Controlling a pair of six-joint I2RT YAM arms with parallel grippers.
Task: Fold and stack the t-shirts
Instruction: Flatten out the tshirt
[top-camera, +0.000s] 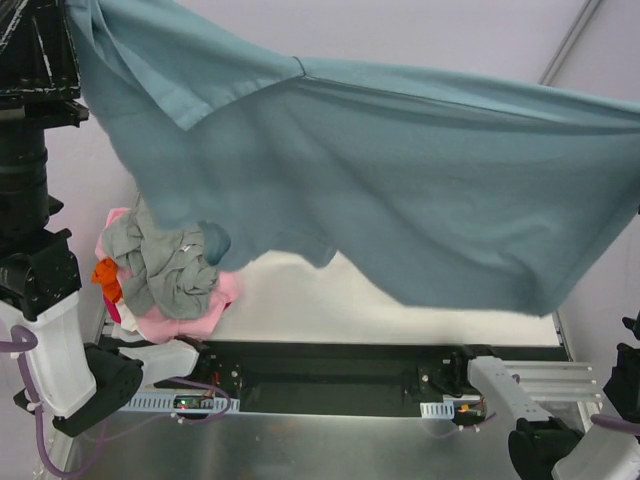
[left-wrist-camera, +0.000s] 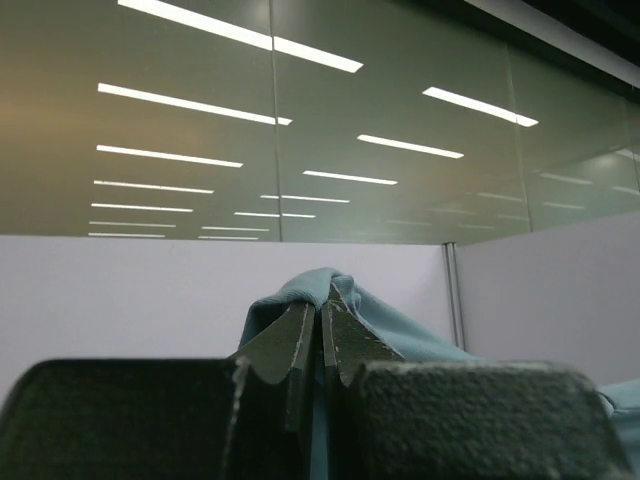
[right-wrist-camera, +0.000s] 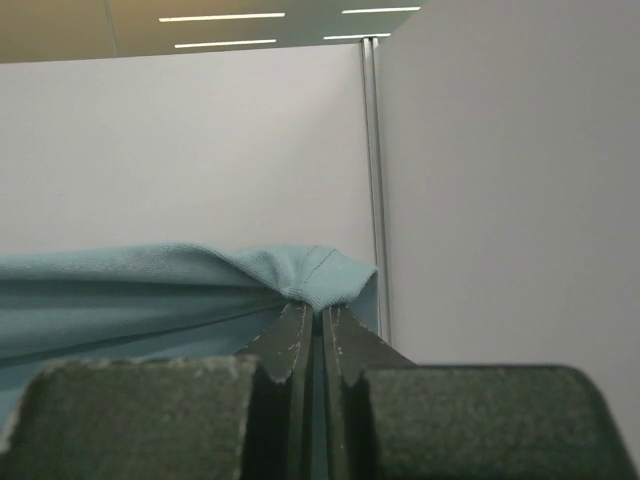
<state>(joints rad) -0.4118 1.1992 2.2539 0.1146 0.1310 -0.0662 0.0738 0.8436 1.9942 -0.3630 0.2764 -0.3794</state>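
Observation:
A large teal t-shirt (top-camera: 400, 190) hangs spread high across the top view, stretched between both arms. My left gripper (left-wrist-camera: 322, 312) is shut on one bunched corner of the teal shirt (left-wrist-camera: 310, 285), raised toward the ceiling. My right gripper (right-wrist-camera: 316, 312) is shut on the other corner, its hem (right-wrist-camera: 320, 275) bunched above the tips. Both grippers' fingertips are out of the top view's frame. A pile of crumpled shirts, grey (top-camera: 165, 260), pink (top-camera: 190, 318) and orange (top-camera: 106, 277), lies on the table at the left.
The white table (top-camera: 400, 315) shows below the hanging shirt. A black mounting rail (top-camera: 330, 375) with the arm bases runs along the near edge. A partition wall with a metal post (right-wrist-camera: 372, 180) stands behind.

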